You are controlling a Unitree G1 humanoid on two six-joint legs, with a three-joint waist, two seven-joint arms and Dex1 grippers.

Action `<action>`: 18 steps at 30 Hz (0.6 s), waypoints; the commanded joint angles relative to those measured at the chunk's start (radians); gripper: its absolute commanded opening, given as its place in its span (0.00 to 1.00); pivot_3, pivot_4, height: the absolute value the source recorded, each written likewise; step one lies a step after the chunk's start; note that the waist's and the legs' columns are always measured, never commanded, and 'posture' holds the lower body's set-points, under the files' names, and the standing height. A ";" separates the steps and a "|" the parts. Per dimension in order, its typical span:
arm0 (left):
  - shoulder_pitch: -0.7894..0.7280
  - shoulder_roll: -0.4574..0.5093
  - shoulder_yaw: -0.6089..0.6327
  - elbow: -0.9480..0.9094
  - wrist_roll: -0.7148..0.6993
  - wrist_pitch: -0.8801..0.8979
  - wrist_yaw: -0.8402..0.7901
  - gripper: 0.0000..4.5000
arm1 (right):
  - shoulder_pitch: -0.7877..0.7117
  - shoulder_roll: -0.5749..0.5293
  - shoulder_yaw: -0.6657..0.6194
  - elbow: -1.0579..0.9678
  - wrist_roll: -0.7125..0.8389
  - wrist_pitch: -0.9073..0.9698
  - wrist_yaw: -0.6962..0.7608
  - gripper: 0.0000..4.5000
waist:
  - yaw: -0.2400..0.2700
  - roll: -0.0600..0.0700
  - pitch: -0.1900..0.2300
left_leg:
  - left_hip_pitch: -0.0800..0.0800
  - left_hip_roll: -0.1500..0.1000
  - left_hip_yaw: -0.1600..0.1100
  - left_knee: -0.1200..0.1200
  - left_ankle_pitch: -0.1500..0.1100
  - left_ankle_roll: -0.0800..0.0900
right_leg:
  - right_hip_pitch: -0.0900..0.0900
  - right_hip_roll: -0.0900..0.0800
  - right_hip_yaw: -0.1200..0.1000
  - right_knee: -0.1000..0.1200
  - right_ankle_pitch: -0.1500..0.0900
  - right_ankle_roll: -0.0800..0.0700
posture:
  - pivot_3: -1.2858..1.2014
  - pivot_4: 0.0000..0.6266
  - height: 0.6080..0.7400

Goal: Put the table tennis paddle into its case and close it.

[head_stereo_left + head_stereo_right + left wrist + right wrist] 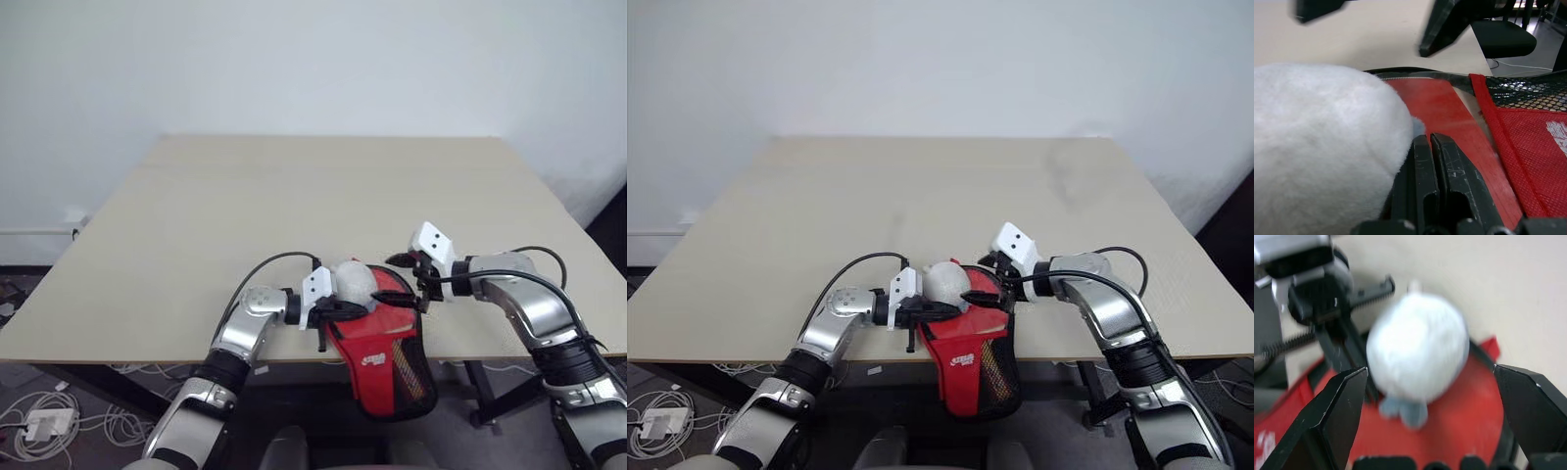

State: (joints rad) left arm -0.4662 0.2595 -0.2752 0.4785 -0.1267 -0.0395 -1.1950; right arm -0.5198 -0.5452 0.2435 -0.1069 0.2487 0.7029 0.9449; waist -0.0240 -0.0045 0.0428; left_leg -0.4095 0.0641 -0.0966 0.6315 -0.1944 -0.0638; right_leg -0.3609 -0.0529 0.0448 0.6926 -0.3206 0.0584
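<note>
While case hangs lengthwise off table, left jaws clenched, seemingly gripping it, right released.

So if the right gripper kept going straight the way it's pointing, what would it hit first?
Most likely the white fluffy lump, which sits dead ahead between the open right gripper's fingers, resting on the red paddle face. Depth is hard to judge.
</note>
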 commanded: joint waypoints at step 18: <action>-0.007 0.000 -0.018 -0.029 0.010 -0.018 0.002 0.00 | -0.052 0.136 0.088 0.161 -0.070 -0.055 -0.071 0.95 | 0.001 0.000 0.000 | 0.000 0.000 0.000 0.000 0.000 0.000 | -0.001 0.000 0.000 0.000 0.000 0.000 | 0.52 0.00 0.57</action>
State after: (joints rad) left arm -0.4674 0.2665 -0.2889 0.4808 -0.1147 -0.0500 -1.1939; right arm -0.5433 -0.4171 0.3312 0.0455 0.1882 0.6633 0.8825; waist -0.0229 -0.0041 0.0428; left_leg -0.4097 0.0641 -0.0966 0.6312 -0.1944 -0.0638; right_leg -0.3616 -0.0529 0.0448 0.6928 -0.3206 0.0583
